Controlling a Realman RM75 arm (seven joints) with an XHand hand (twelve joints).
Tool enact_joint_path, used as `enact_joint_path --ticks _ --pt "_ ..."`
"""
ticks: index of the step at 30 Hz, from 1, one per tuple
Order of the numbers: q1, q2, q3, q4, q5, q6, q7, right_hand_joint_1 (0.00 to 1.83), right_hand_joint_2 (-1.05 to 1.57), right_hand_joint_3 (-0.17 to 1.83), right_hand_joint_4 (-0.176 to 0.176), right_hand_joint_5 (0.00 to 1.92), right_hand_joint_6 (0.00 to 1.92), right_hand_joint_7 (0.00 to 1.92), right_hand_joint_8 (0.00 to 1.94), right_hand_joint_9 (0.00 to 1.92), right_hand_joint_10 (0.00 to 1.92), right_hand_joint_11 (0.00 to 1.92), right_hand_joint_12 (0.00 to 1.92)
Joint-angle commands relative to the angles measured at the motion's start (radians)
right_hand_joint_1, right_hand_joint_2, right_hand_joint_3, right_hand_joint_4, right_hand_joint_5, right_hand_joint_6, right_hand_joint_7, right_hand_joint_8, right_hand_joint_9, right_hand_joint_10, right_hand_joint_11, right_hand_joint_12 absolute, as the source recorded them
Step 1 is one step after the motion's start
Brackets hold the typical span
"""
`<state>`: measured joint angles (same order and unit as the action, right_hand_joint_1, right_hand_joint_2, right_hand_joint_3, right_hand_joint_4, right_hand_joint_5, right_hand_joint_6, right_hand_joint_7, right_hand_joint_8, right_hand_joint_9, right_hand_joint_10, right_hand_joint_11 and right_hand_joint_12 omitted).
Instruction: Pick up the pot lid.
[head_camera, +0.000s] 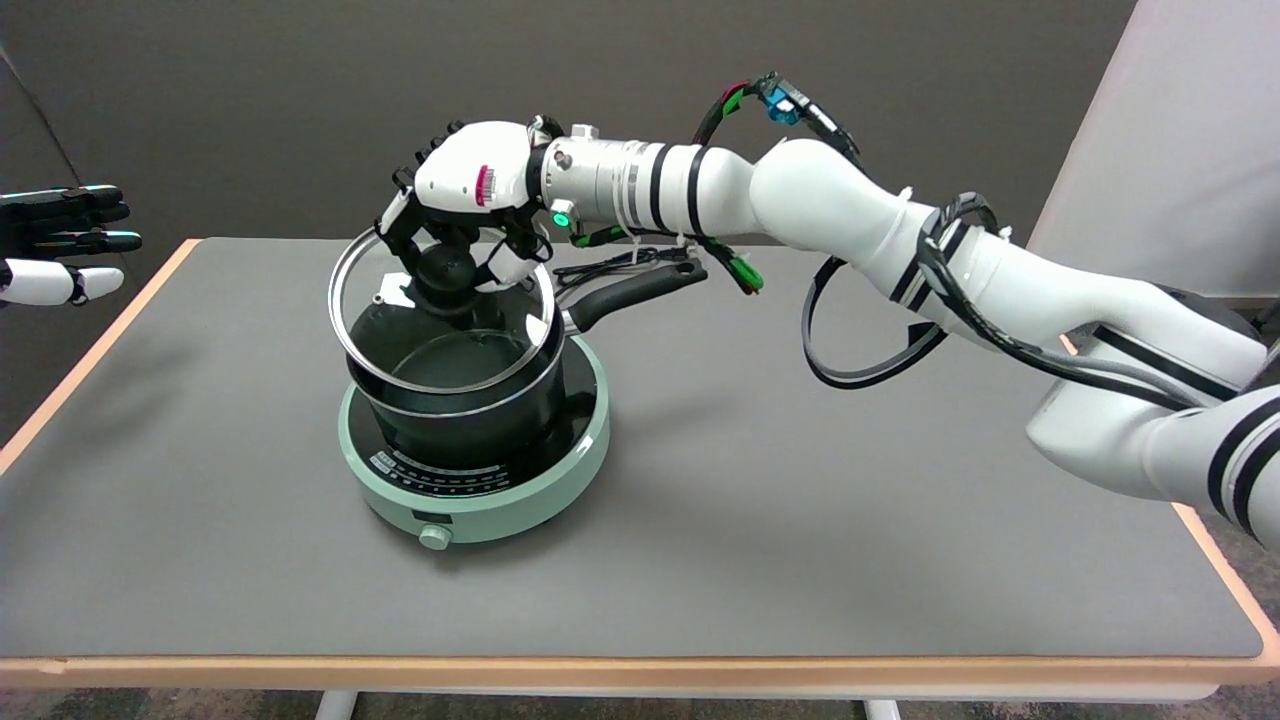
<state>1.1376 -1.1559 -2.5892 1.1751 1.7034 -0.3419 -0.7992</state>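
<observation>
A grey table with a pale wood edge fills most of the head view, set against a dark grey wall, with a lighter panel at the upper right.

The right hand reaches in over the left-centre of the table at the end of the white right arm, palm down. Its fingers curl down around the black knob of the glass pot lid, grasping it. The lid is tilted, its far rim raised above the pot and its near rim low, over the pot's opening; whether it still touches the pot's rim cannot be told.

The black saucepan stands on a round pale green induction cooker, whose dial faces the near edge. The pan's black handle points to the right, passing beneath the wrist. Black cables loop down from the arm beside the handle. The idle left hand hangs in the air at the left edge, well apart from the pot.
</observation>
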Motion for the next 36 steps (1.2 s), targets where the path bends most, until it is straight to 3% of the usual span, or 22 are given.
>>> enact_joint_path --ticks 1,11,18,36 --pt "0.009 0.003 0.000 0.002 0.002 0.000 0.002 1.36 0.94 0.41 0.176 0.75 0.99 0.91 1.20 0.90 1.09 0.66 1.28" --pt "0.003 0.025 0.029 -0.004 0.141 0.035 0.004 1.37 0.88 0.51 0.176 0.74 1.04 0.95 1.19 0.89 1.14 0.70 1.21" --pt "-0.037 0.056 0.144 0.017 0.210 0.040 0.004 1.37 0.87 0.52 0.176 0.74 1.07 0.96 1.18 0.89 1.19 0.72 1.21" --pt "-0.191 0.162 0.392 0.153 0.229 0.067 0.004 1.37 0.86 0.52 0.176 0.74 1.07 0.96 1.18 0.89 1.25 0.73 1.29"
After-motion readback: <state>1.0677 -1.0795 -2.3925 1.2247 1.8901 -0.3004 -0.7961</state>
